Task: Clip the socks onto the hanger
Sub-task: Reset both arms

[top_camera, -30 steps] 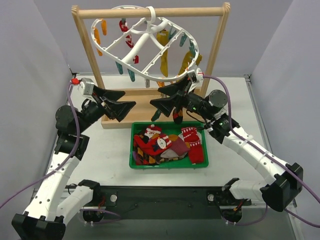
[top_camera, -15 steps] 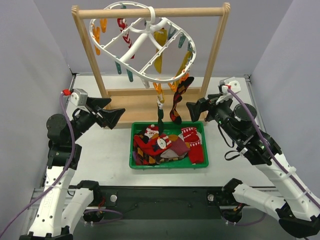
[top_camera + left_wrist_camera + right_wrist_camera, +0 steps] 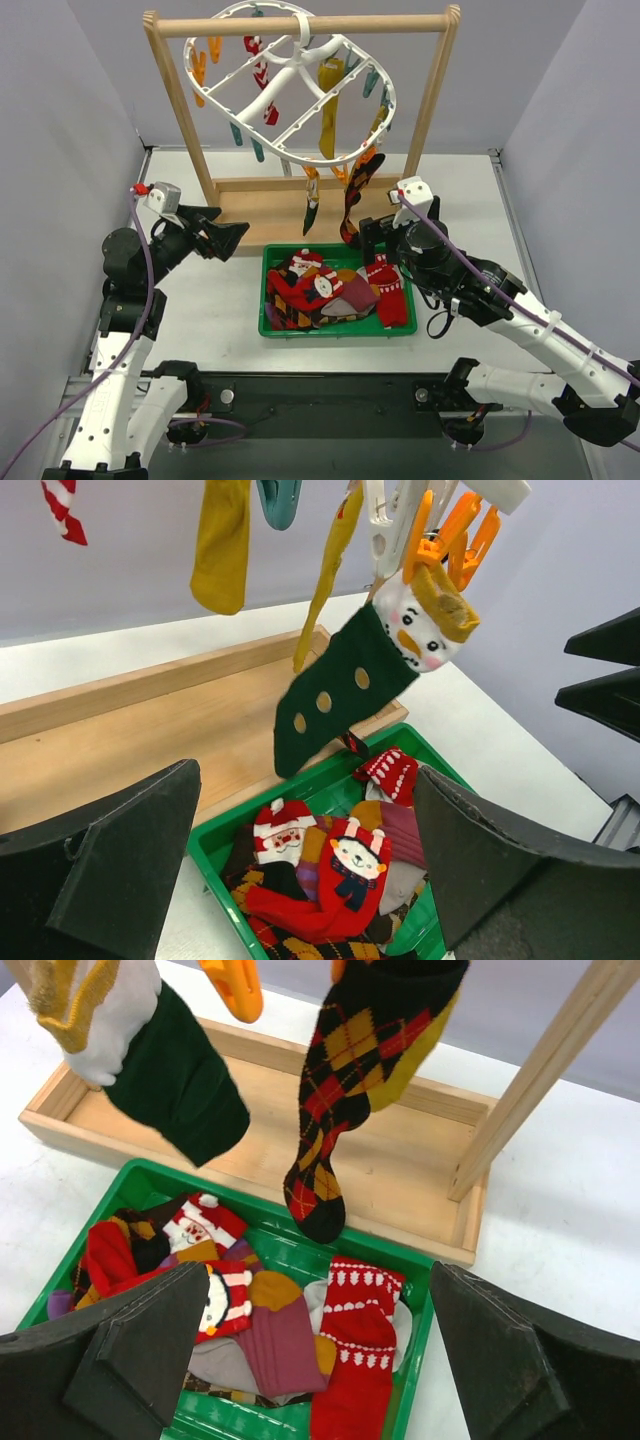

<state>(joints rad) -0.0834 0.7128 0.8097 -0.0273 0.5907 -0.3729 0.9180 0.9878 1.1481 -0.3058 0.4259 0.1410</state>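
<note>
Red sock [image 3: 355, 1385] lies at the bin's [image 3: 268, 300] right end, just below the right pincer [image 3: 320, 1350], long axis near-far. Right pincer spread, empty. Left pincer [image 3: 232, 232] also spread, farther off. Hanger [image 3: 290, 90] hangs behind.

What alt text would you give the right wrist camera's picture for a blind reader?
A dark argyle sock and a dark green sock hang above a green bin of Christmas socks. The open right claw frames the bottom corners.
</note>
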